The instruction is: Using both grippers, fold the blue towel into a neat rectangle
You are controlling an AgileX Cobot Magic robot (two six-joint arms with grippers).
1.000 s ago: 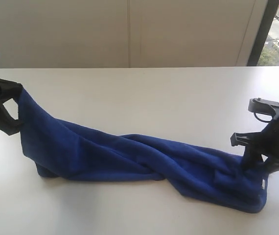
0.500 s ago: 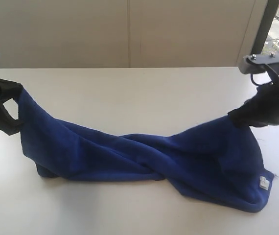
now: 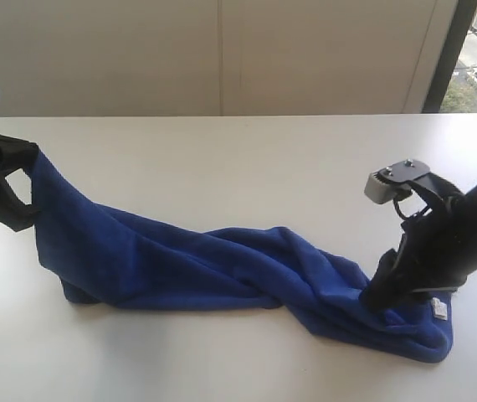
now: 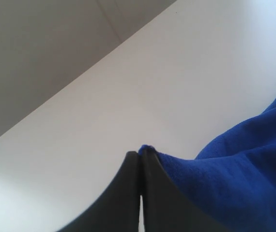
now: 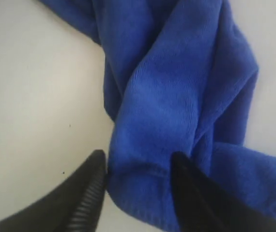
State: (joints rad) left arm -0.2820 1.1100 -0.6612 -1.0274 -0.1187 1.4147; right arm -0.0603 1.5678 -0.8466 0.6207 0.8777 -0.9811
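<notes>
Blue towel (image 3: 222,268) lies twisted on the worktop (image 3: 264,159), long axis left-right, w/ its left corner lifted off the surface. Left claw (image 3: 29,167) is pressed together, pinching that corner. Right claw (image 3: 378,295) is down on the near-right end, jaws spread either side of a thick fold. We judge it's not yet gripping, so the cloth to grab sits right between them. Right arm is nearer that end. We see soft, fuzzy fabric bunched in rope-like ridges, and a small white tag (image 3: 439,308) just beside the right claw.
</notes>
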